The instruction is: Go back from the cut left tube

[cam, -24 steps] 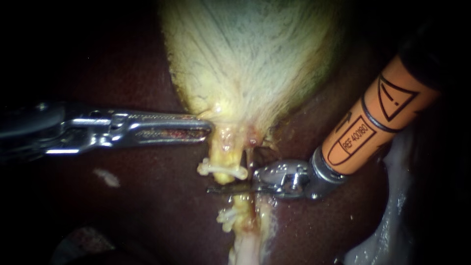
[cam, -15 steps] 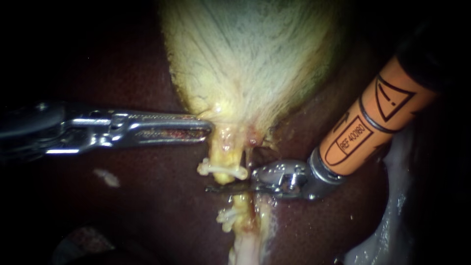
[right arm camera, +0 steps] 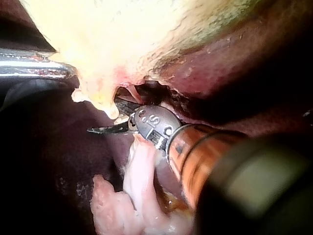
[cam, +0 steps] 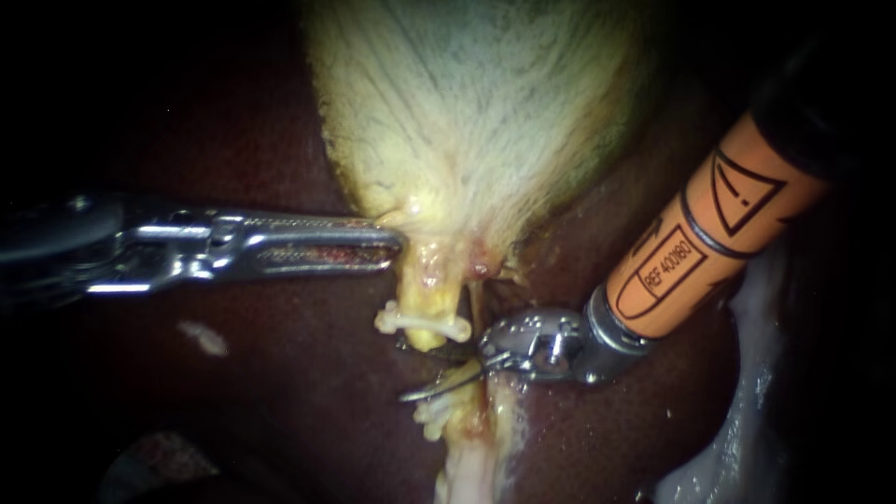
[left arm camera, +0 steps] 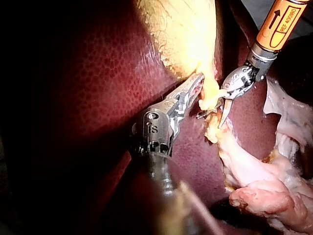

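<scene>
Slanting right instrument (cam: 431, 373) agape by tube (cam: 431, 308); left instrument (cam: 396, 245) gripping gallbladder (cam: 476, 112)

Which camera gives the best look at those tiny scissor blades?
The left wrist view: both blades show, spread apart over the dark liver. In the endoscope view one sits in shadow; the right wrist view shows only one clearly.

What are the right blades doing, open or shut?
Open: the right instrument's two blades spread in a V beside the cut tube, gap between, gripping nothing.
</scene>
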### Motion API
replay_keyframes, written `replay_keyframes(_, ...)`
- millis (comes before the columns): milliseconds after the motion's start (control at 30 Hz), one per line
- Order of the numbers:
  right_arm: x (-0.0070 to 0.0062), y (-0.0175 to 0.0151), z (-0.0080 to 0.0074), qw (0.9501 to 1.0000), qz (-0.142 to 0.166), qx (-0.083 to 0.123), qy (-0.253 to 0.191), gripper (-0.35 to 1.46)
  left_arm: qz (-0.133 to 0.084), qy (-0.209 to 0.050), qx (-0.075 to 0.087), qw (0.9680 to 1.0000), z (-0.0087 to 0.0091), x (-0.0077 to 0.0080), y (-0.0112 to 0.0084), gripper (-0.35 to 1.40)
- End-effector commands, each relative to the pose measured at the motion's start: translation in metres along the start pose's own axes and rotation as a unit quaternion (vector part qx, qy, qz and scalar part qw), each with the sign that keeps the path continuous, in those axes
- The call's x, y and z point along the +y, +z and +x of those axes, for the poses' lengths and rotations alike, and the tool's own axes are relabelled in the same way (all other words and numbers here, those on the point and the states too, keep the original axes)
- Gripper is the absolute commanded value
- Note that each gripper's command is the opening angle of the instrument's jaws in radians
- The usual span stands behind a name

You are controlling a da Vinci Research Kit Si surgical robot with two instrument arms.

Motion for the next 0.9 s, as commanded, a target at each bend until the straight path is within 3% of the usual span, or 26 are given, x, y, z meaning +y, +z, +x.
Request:
replay_keyframes(33,-0.0002,-0.0001,0.0001,1.0,0.0,0.0,-0.001,0.98,0.0,0.0,0.0,1.0,0.0,0.0,0.0,-0.35)
replay_keyframes(100,-0.0006,-0.0001,0.0001,1.0,0.001,0.0,-0.001,1.04,0.0,0.0,0.0,1.0,0.0,0.0,0.0,-0.35)
replay_keyframes(233,-0.0026,-0.0007,-0.0003,1.0,0.006,-0.002,-0.005,1.23,0.0,0.0,0.0,1.0,0.0,0.0001,-0.0001,-0.35)
replay_keyframes(367,-0.0047,-0.0024,-0.0011,0.9988,0.012,-0.002,-0.048,1.3,0.0,0.0,0.0,1.0,0.0,0.0001,-0.0001,-0.35)
replay_keyframes(500,-0.0056,-0.005,-0.0022,0.9954,0.014,-0.001,-0.095,1.26,0.0,0.0,0.0,1.0,0.0,0.0001,-0.0001,-0.35)
replay_keyframes(700,-0.0041,-0.0096,-0.0037,0.9883,-0.057,0.013,-0.141,1.38,0.001,0.0,0.0,1.0,0.0001,0.0002,-0.0002,-0.35)
replay_keyframes(900,-0.0008,-0.0136,-0.0015,0.9748,-0.117,0.009,-0.19,1.43,0.001,0.0,0.0,1.0,0.0001,0.0003,-0.0002,-0.35)
